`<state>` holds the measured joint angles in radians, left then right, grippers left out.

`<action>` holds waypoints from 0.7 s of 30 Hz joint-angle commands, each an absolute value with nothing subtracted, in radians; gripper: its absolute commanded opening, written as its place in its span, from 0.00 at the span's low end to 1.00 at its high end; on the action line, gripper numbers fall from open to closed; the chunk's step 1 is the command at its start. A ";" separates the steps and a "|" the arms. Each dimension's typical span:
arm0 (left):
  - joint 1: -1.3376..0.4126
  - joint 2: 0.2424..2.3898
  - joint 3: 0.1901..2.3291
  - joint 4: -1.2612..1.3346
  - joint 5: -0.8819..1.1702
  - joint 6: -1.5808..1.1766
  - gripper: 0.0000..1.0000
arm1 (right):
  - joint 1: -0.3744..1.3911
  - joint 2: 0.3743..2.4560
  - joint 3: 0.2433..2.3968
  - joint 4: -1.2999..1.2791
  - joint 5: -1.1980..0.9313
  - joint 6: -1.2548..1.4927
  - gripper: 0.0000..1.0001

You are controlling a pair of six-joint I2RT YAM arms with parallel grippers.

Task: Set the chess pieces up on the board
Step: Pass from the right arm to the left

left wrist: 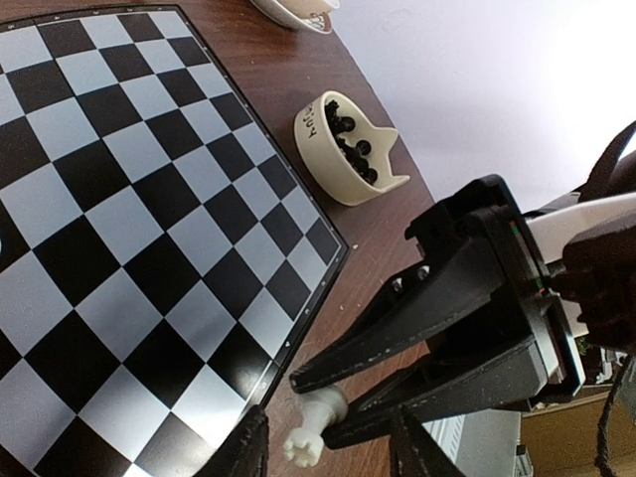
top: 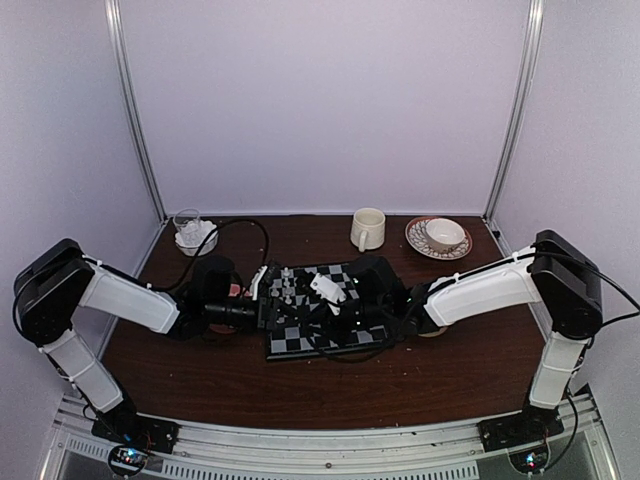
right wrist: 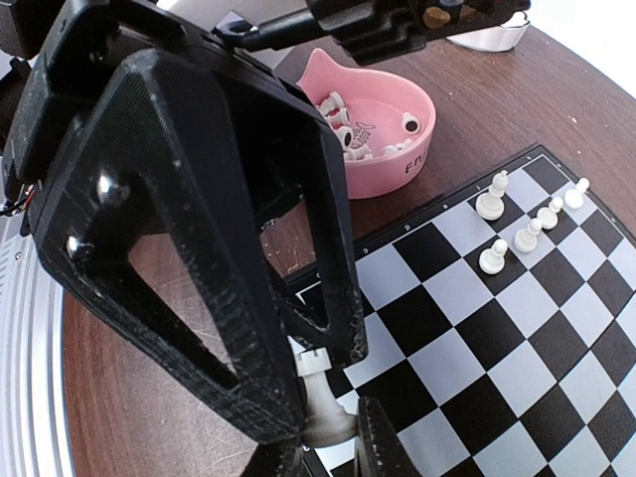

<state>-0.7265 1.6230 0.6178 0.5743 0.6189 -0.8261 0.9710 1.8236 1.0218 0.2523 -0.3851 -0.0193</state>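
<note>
**Right gripper** (right wrist: 328,449): clamped on one white piece (right wrist: 320,402), which is pinched between its two fingertips. The piece is at the near rim of the board (left wrist: 149,199), close to the near-left corner. It cannot be told whether the piece touches the surface.

**Left gripper** (left wrist: 328,459): jaws apart, with one finger on each side of the same white piece. A gap shows between the piece and the one finger that the right gripper does not mask.

**Board:** lies flat at the middle of the table (top: 200,375). Five white pieces (right wrist: 494,256) stand upright in a short row on the squares along its left edge.

**Pink bowl** (right wrist: 407,164): on the table just beside the board's left edge, with more white pieces inside.

**White bowl** (left wrist: 333,179): on the table off the board's right edge, holding black pieces (left wrist: 348,139).

**Far edge of the table:**
- a glass (top: 190,232) near the far-left corner
- a mug (top: 367,229) past the board
- a cup (top: 445,232) on a saucer (top: 417,240) toward the far-right corner
</note>
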 commanded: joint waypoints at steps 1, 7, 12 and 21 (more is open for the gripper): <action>-0.730 1.627 0.646 0.613 0.644 -0.826 0.40 | 0.973 1.801 1.020 0.271 -0.388 -0.014 0.09; -0.729 1.628 0.647 0.610 0.647 -0.824 0.28 | 0.973 1.804 1.020 0.267 -0.382 -0.014 0.09; -0.730 1.628 0.651 0.596 0.643 -0.818 0.23 | 0.973 1.804 1.020 0.269 -0.374 -0.011 0.09; -0.730 1.606 0.652 0.557 0.618 -0.792 0.04 | 0.973 1.806 1.020 0.270 -0.368 -0.008 0.14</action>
